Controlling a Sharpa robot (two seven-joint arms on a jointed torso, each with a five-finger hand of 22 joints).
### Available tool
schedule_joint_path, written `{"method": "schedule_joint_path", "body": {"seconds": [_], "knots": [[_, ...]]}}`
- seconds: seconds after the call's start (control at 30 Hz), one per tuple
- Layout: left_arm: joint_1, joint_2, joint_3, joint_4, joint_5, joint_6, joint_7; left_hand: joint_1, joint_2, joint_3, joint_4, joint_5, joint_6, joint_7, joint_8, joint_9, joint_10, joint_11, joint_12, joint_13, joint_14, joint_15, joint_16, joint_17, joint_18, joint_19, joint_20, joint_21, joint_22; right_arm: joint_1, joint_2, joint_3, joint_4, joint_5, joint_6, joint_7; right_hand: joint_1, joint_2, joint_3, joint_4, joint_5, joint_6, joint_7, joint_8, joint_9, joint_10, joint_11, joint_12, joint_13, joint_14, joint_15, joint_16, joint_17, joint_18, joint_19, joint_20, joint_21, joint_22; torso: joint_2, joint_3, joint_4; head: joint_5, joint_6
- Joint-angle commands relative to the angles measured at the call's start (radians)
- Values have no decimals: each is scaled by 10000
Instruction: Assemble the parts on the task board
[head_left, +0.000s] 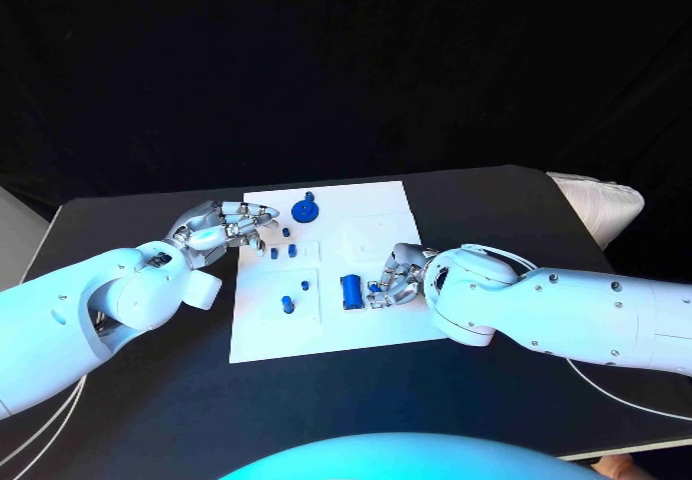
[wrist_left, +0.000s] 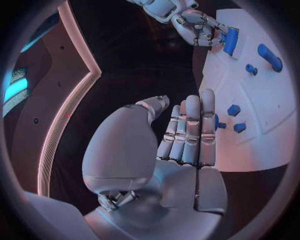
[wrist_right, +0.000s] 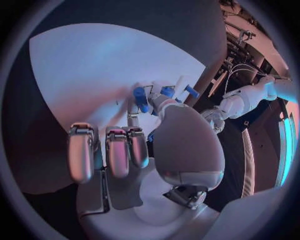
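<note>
The blue cylinder part (head_left: 351, 290) lies on the task board (head_left: 378, 205) at the frame's centre, just beside your right robot hand (head_left: 400, 279), whose curled fingers hold a small blue part. It looks light, stiff and smooth, so pinch it mid-length. Your left robot hand (head_left: 228, 228) hovers empty, fingers loosely bent, at the board's upper left edge.

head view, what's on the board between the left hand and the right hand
Small blue parts and a blue cylinder on the task board, between left hand and right hand.
</note>
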Motion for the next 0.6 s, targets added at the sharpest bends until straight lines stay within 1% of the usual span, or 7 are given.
{"method": "schedule_joint_path", "body": {"seconds": [0.03, 0.27, 0.43, 0.53, 0.6], "knots": [[-7, 19, 7, 17, 22, 178, 38, -5, 84, 33, 39, 61, -68, -22, 38, 9, -69, 20, 51, -10, -51, 52, -40, -10, 66, 64, 39, -56, -9, -19, 32, -5, -51, -156, 432, -68, -145, 11, -93, 16, -39, -47, 19, -57, -18, 865, -47, 4, 2357, 1062, -74, 41, 2634, -145, 836, -66, -55, 2328, 3, 10, -7, 7, -8], [-8, 28, 7, 13, 22, 189, 34, -5, 84, 33, 39, 61, -68, -22, 38, 9, -69, 20, 51, -10, -51, 52, -40, -10, 66, 64, 39, -56, -9, -44, 82, -7, -56, -193, 331, -11, -187, 38, -137, 18, -32, -50, 19, -59, -25, 865, -45, 3, 2357, 1062, -72, 41, 2634, -146, 837, -65, -49, 2330, 8, 17, -6, 28, -16], [-8, 29, 7, 11, 22, 201, 18, -5, 84, 33, 39, 61, -68, -22, 38, 9, -69, 20, 51, -10, -51, 52, -40, -10, 66, 64, 39, -56, -9, -53, 84, -7, -41, -200, 206, 31, -198, 48, -151, 16, -28, -48, 19, -59, -27, 865, -46, 4, 2357, 1062, -72, 41, 2634, -148, 839, -65, -40, 2332, -3, 13, -5, 27, -13], [-8, 27, 7, 13, 17, 218, 0, -5, 84, 33, 39, 61, -68, -22, 38, 9, -69, 20, 51, -10, -51, 52, -40, -10, 66, 64, 39, -56, -9, -56, 72, -8, -42, -202, 151, 44, -272, 129, -209, 25, 6, -32, 14, -51, -36, 874, -49, 22, 2370, 1062, -73, 41, 2634, -149, 841, -64, -31, 2334, 1, 12, -1, 31, -17], [-8, 29, 7, 11, 14, 223, -7, -23, 100, 33, 82, 61, -78, -17, 42, 11, -84, 26, 61, -15, -55, 59, -39, -12, 63, 67, 42, -64, -13, -56, 70, -8, -47, -203, 103, 57, -378, 262, -248, 25, 77, 18, -8, -19, -39, 889, -65, 50, 2390, 1062, -81, 41, 2634, -157, 850, -67, 14, 2346, 0, 9, -2, 31, -18]]}}
